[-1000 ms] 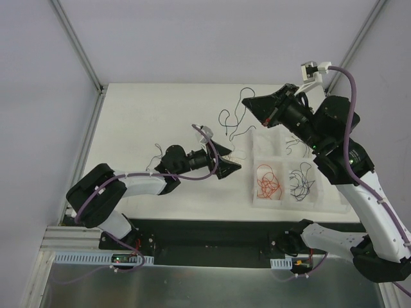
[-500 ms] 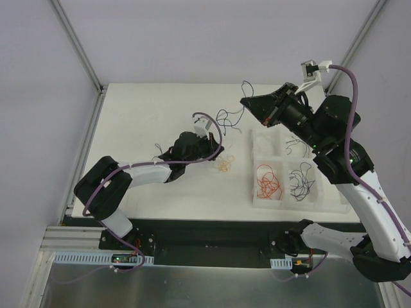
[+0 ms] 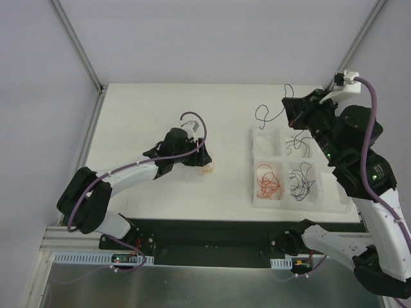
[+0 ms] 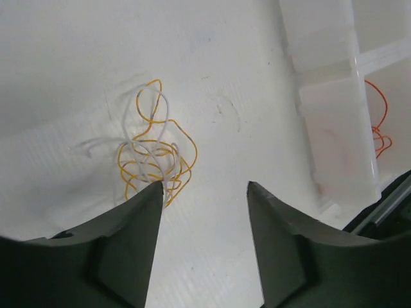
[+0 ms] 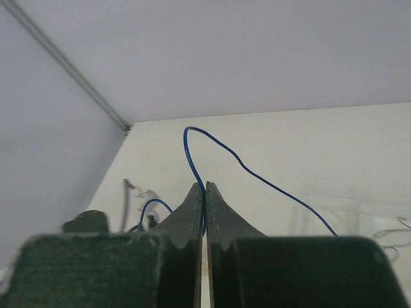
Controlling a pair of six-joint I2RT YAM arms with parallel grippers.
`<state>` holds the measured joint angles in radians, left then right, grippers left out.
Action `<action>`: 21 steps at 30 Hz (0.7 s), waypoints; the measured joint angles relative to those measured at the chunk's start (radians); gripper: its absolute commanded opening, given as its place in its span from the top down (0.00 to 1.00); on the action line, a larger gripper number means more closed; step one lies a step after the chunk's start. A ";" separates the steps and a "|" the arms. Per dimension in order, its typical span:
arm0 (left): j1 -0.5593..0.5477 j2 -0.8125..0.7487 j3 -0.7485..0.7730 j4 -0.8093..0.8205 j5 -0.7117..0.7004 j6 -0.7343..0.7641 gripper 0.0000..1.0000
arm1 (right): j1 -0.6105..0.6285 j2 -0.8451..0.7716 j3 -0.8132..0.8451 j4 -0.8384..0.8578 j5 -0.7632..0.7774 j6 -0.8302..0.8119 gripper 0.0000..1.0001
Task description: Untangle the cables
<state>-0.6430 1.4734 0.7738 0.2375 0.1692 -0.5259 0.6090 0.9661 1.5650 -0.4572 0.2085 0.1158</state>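
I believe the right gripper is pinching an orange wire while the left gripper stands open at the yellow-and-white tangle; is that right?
Not quite: the right wrist view shows the wire in the right gripper is blue, not orange. The left gripper does stand open at the yellow-and-white tangle.

White arms (image 3: 128,174) with black joints (purple hoses (image 3: 192,115) alongside), dark fingers (image 4: 122,256)

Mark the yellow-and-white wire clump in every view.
Top external: clump left of centre on the table, left of the tray.
Left wrist: clump centre-left, on the table.
Right wrist: not in it.
Shared landmark: the tray holding the orange wire, which lies at the right edge of the left wrist view.
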 measured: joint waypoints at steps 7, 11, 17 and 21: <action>0.026 -0.153 0.113 -0.200 0.085 0.062 0.23 | -0.216 0.017 -0.141 -0.133 0.071 -0.027 0.99; 0.049 -0.206 0.230 -0.314 0.089 0.130 0.15 | -0.390 0.052 -0.203 -0.215 0.063 -0.011 0.99; -0.055 -0.246 0.337 -0.417 -0.046 0.313 0.11 | -0.681 0.096 -0.217 -0.299 0.047 0.039 0.99; -0.153 -0.316 0.293 -0.440 -0.171 0.439 0.08 | -0.811 0.169 -0.170 -0.313 0.010 0.071 0.99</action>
<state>-0.7956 1.1576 1.0664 -0.2024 -0.0013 -0.0872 -0.2016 1.1347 1.3949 -0.7704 0.2188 0.1871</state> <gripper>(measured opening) 0.906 0.015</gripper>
